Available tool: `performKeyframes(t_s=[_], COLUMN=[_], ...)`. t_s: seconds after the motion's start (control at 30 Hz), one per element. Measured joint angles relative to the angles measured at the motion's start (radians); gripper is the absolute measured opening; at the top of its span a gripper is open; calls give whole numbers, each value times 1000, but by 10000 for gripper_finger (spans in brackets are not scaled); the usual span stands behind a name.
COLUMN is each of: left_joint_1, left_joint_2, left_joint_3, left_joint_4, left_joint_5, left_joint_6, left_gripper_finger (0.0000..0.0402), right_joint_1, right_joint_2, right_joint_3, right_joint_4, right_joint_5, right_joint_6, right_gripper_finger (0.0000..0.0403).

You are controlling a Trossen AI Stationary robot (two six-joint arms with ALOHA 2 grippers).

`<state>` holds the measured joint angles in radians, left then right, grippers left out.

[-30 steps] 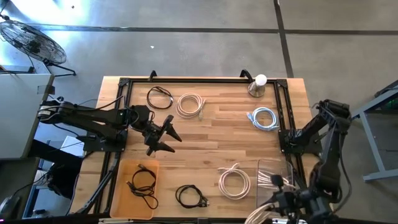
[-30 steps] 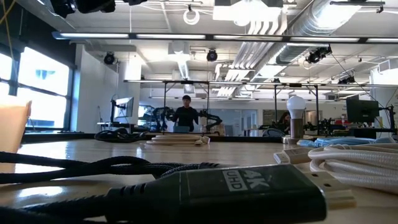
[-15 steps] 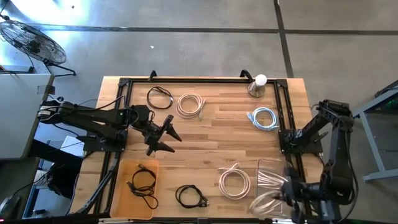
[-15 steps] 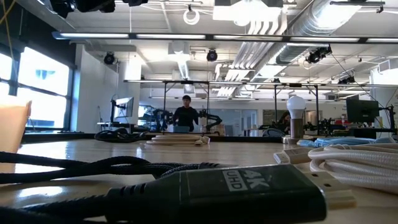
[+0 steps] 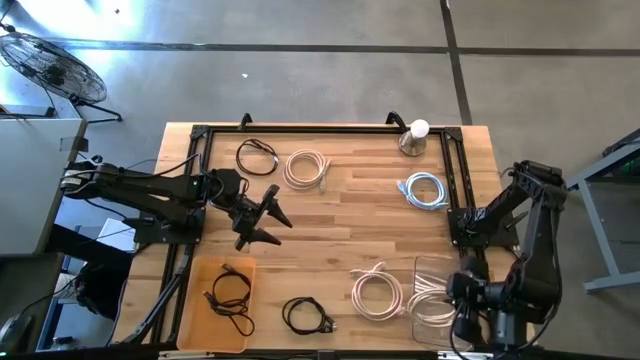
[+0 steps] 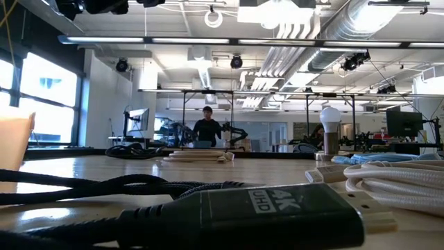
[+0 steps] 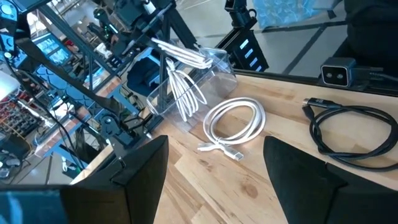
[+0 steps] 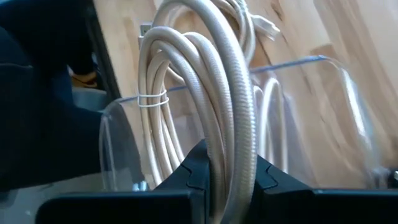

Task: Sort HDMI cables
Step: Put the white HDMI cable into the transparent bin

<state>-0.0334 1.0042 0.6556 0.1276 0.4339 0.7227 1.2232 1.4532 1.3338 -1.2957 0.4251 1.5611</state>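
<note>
Right claw (image 8: 227,177) clamped on a cream cable coil (image 8: 211,93), dangling over the clear bin (image 5: 440,290). Grip plainest in the right wrist view; from above, just a pale blur at that bin. Left claw (image 5: 275,222) spread wide, hanging above the table (image 5: 340,215), far across from the bin. Another cream coil (image 5: 377,292) just beside the bin.
</note>
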Motion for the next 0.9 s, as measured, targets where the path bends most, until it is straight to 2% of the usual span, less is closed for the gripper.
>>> performKeyframes(t_s=[0.2, 0.43, 0.63, 0.9], left_joint_1=[0, 0, 0, 0], left_joint_2=[0, 0, 0, 0], left_joint_3=[0, 0, 0, 0], left_joint_4=[0, 0, -5, -16], left_joint_5=[0, 0, 0, 1], left_joint_6=[0, 2, -1, -50], left_gripper_finger=[257, 257, 257, 257], right_joint_1=[0, -37, -73, -131], right_joint_2=[0, 46, 84, 135], right_joint_3=[27, 12, 12, 11], right_joint_4=[-48, -62, -93, -250], right_joint_5=[-36, -152, -154, -154], right_joint_6=[57, 99, 49, -14], right_gripper_finger=[32, 32, 32, 31])
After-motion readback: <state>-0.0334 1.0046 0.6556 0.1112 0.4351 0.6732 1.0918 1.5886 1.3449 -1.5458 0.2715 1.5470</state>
